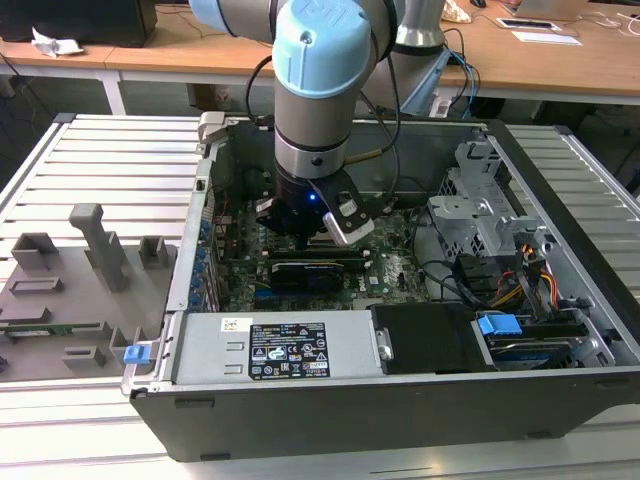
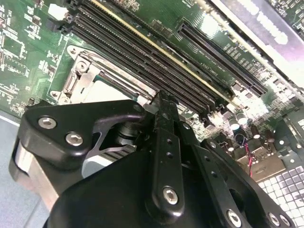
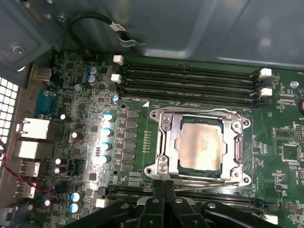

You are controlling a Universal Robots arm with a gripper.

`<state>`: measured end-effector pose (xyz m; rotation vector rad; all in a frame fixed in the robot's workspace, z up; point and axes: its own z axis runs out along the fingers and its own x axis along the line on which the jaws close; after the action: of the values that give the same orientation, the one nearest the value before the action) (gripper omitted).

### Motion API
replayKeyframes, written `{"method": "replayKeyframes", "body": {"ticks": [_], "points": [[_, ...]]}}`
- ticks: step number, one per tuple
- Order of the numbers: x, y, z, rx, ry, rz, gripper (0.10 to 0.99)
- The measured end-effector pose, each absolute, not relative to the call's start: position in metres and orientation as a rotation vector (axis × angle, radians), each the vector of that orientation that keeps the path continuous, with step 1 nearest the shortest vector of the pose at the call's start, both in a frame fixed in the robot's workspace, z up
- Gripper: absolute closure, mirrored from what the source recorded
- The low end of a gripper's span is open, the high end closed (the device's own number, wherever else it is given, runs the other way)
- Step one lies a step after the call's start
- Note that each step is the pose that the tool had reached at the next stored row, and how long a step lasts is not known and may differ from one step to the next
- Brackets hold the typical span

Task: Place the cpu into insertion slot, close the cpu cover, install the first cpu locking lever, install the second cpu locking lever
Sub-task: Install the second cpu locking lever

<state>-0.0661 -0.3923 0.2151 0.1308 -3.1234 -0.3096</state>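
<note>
The cpu (image 3: 202, 145), a pale silver square, lies flat in its socket on the green motherboard (image 3: 275, 156). The cpu cover (image 3: 173, 137), a metal frame with a square window, lies down over it. A thin locking lever (image 3: 209, 179) runs along the socket edge nearest my fingers. My gripper (image 3: 164, 186) is shut, its tips right at that edge, touching or just above the lever. In the second wrist view my gripper (image 2: 162, 100) stands beside the socket (image 2: 88, 80). In the exterior view my gripper (image 1: 300, 232) hangs low inside the open computer case (image 1: 330, 420).
Black memory slots (image 3: 190, 80) run along the socket's far side, and more lie under my fingers. A black card (image 1: 315, 270), the power supply (image 1: 270, 350) and a drive cage (image 1: 480, 210) crowd the case. Grey fixtures (image 1: 95, 250) stand on the table at the exterior view's left.
</note>
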Motion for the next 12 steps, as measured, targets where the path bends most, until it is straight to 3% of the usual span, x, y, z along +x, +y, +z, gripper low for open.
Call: {"method": "replayKeyframes", "body": {"ticks": [12], "points": [[-0.0699,-0.3917,0.2093,0.131,-3.123,-0.32,0.98]]}}
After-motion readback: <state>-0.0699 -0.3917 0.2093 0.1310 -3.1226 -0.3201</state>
